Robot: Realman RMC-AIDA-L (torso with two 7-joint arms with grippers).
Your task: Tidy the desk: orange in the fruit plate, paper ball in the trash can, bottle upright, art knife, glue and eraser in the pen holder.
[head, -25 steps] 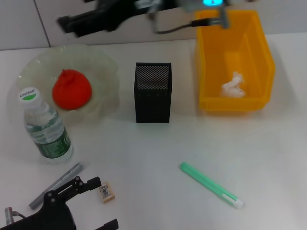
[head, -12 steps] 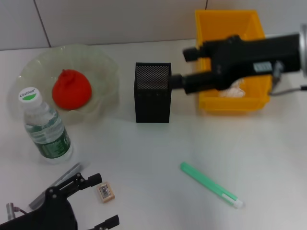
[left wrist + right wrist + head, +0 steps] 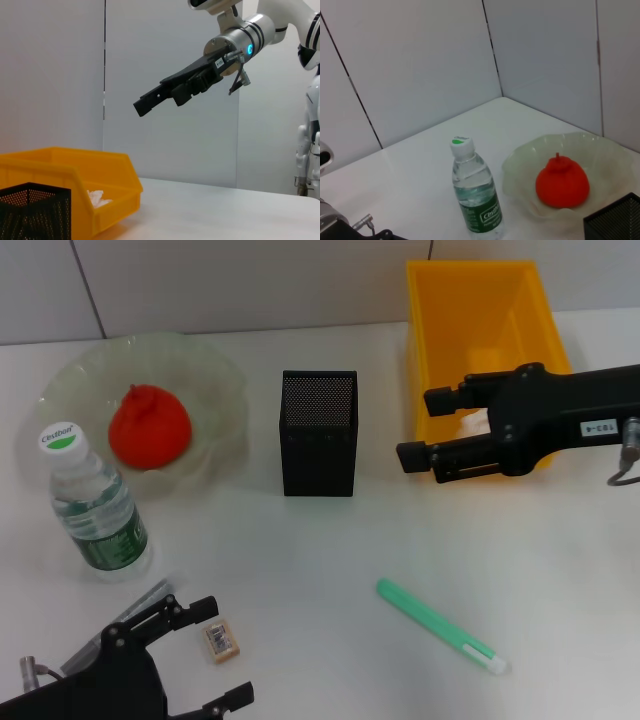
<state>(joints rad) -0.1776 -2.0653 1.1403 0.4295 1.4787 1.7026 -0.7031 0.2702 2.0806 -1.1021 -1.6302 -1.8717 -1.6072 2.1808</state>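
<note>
1. The right pincer (image 3: 418, 427) is seen raised above the surface (image 3: 330, 550) beside the trash can (image 3: 440, 330), its fingers spread apart, nothing held.
2. The left pincer (image 3: 220, 655) is seen low at the near left corner, fingers apart and empty, just beside the eraser (image 3: 222, 640).
3. The orange (image 3: 148, 426) is found resting in the fruit plate (image 3: 215, 390) at the far left.
4. The bottle (image 3: 95, 505) is stood upright, cap on, near the plate's front edge.
5. The paper ball (image 3: 97, 198) is seen inside the trash can.
6. The pen holder (image 3: 318, 433) is stood between plate and trash can.
7. A grey stick-shaped item (image 3: 140, 602) is partly hidden by the left arm; which tool it is cannot be told.
8. A green pen-shaped item (image 3: 440, 625) is laid diagonally on the near right of the surface.
</note>
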